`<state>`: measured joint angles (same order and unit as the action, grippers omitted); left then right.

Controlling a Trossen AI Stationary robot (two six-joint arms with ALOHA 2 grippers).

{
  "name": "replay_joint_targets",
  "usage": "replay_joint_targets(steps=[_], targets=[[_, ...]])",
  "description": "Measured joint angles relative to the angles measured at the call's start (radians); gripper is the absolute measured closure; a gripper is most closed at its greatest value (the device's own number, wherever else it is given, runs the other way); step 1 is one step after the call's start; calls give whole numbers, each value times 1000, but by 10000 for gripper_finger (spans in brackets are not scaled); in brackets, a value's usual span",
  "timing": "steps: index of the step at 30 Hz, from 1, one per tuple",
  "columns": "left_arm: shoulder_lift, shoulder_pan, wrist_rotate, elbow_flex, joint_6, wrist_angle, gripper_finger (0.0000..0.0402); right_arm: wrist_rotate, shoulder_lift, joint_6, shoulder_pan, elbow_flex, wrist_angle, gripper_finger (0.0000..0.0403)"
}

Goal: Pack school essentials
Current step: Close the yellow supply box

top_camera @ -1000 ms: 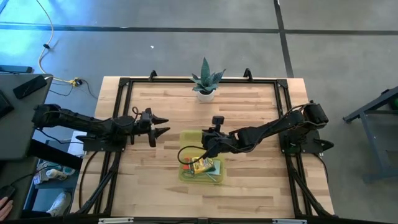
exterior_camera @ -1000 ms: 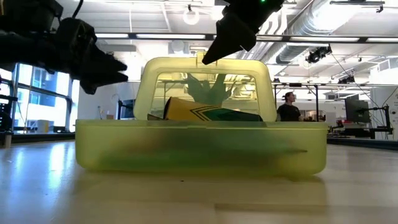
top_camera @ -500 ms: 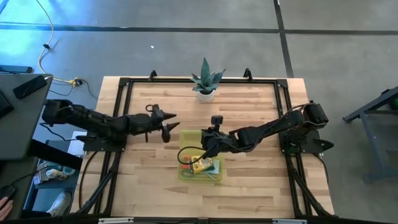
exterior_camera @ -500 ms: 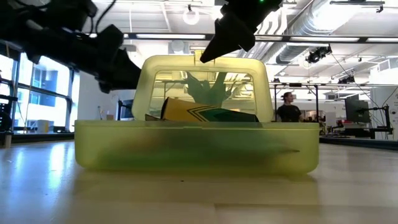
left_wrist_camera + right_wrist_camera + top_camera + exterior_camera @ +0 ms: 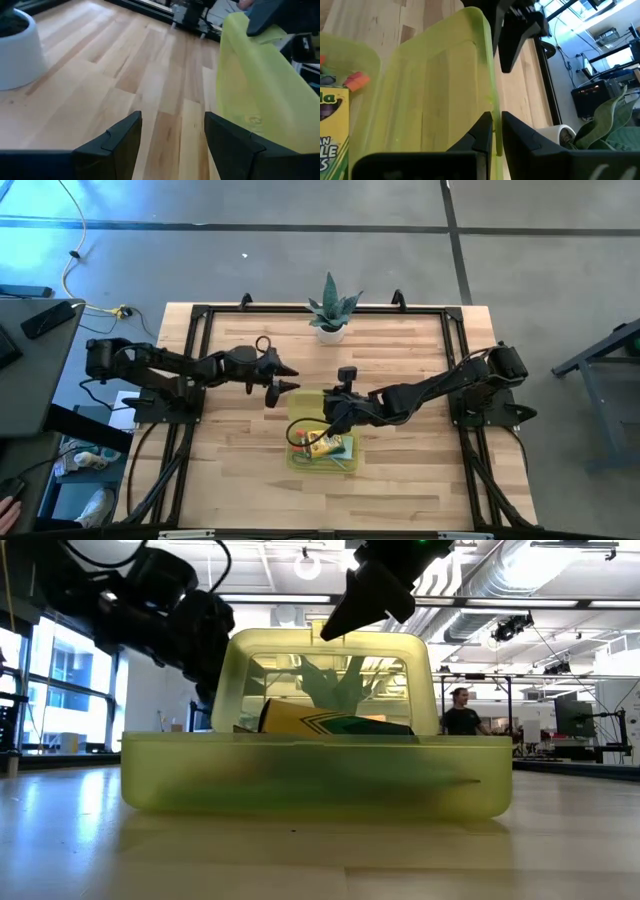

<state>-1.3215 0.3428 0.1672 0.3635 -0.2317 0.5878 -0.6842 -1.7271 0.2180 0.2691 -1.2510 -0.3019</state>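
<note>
Left gripper point(image 5: 284, 381): since a second ago it swung toward the case lid point(image 5: 440, 85), fingers apart.
Right gripper point(image 5: 494, 131): I saw it pinching the lid's edge.
Crayon box point(image 5: 325, 446): in case.
Risk: lid slipping, or grippers colliding.

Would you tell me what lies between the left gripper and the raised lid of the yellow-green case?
Only bare wooden table: in the left wrist view, the open left gripper faces the case lid with nothing between.
</note>
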Motion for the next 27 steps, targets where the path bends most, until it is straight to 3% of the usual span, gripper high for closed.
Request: replay_joint_targets(steps=[14, 22, 27], targets=[[-166, 58, 269, 85, 42, -9, 197, 11, 0, 38, 2, 0, 22, 377], [-205, 64, 379, 115, 98, -8, 197, 8, 0, 38, 2, 0, 19, 377], [-205, 64, 383, 128, 123, -9, 197, 10, 0, 38, 2, 0, 15, 377]])
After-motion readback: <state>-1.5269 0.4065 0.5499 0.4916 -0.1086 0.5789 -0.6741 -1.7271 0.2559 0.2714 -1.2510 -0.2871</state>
